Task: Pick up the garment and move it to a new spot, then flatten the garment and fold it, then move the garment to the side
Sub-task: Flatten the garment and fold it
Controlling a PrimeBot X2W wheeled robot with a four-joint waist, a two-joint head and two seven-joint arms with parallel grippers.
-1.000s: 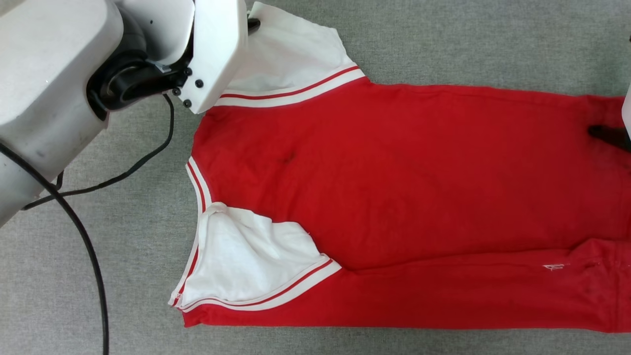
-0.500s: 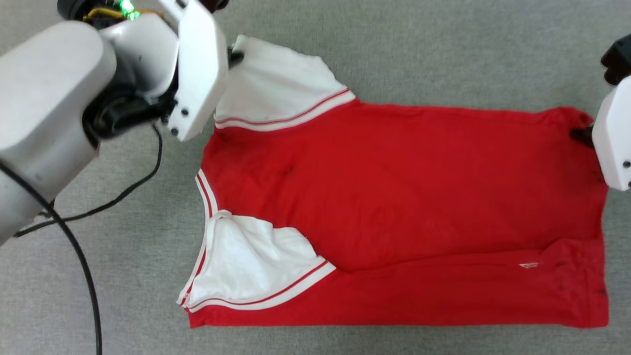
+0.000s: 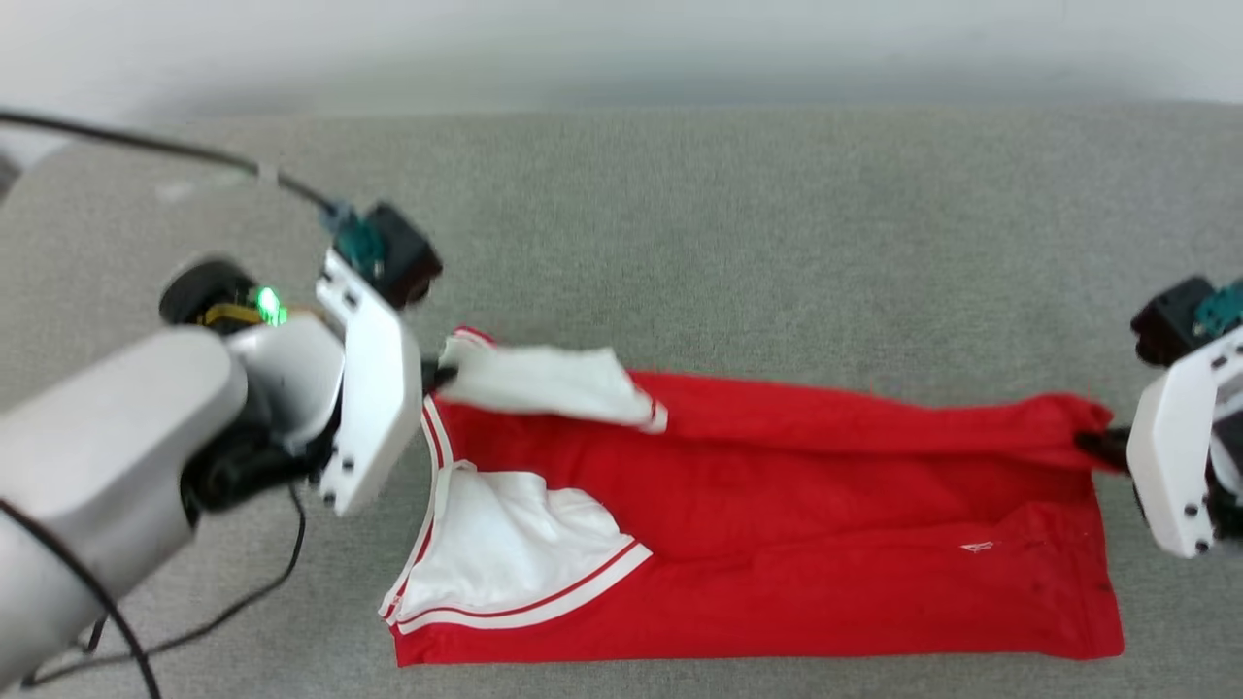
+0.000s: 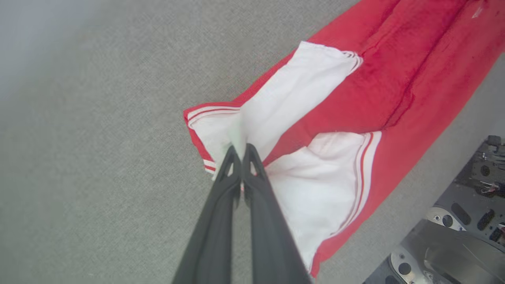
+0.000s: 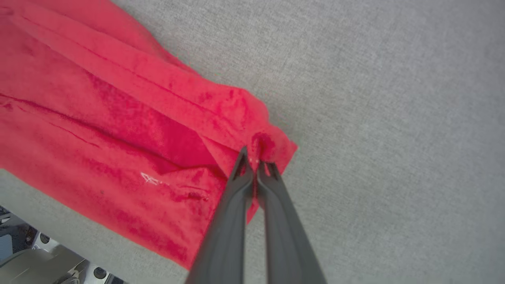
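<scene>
The garment (image 3: 825, 505) lay on the grey surface (image 3: 728, 243) with its far edge lifted a little. It looked light, soft and floppy, so I think it would sag wherever nothing held it. My left gripper (image 4: 240, 149) was pinched tight on the white sleeve (image 4: 292, 79) and my right gripper (image 5: 252, 157) on the red bottom corner, and those seemed good places to hold, because pulling them apart should keep the cloth flat.

Bright, even light, faint shadows; head view slightly motion-blurred.
</scene>
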